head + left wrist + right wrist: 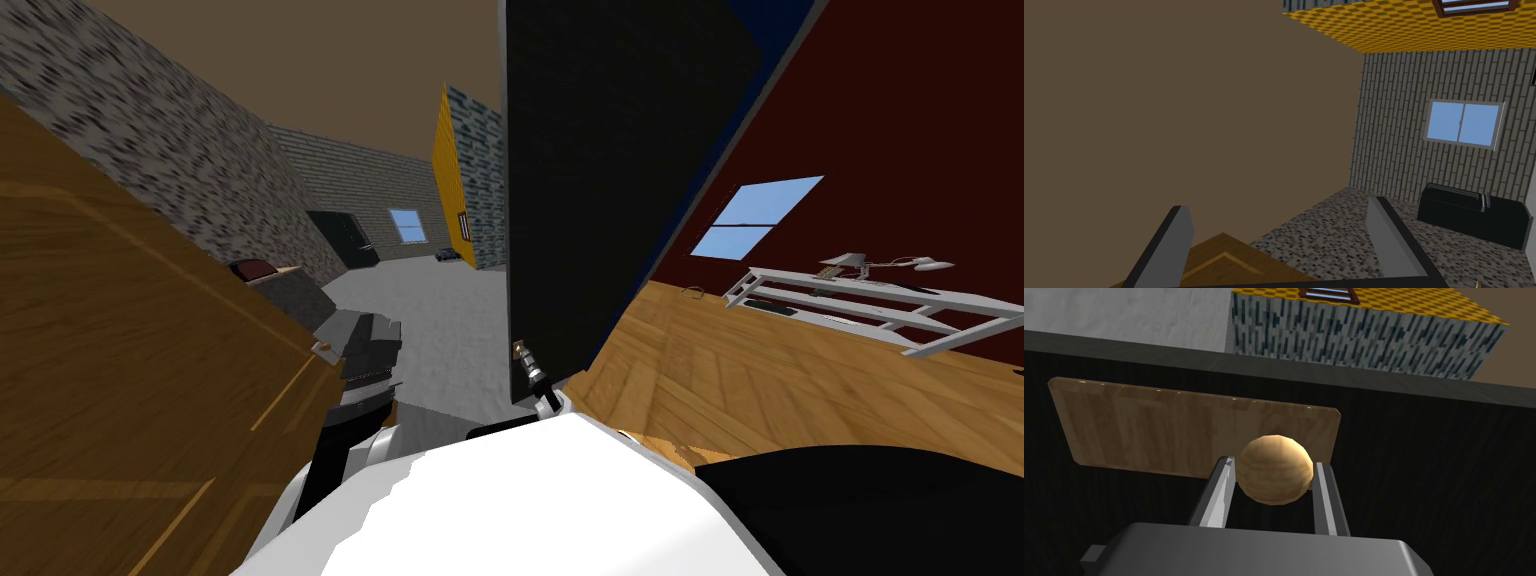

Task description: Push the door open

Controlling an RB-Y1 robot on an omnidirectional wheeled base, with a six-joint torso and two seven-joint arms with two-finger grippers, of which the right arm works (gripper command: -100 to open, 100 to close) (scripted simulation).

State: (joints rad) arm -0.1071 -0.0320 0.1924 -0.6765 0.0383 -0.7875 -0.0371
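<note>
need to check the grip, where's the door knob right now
In the right wrist view, the round wooden knob sits between the fingers of the right gripper, on a wooden plate mounted on the dark door.

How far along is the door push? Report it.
Done: right tool is shut on the round wooden knob of the black door. In hand: the door looks partly swung, grey floor showing past its edge. To do: pushing it wider. The left tool is open, idle.
</note>
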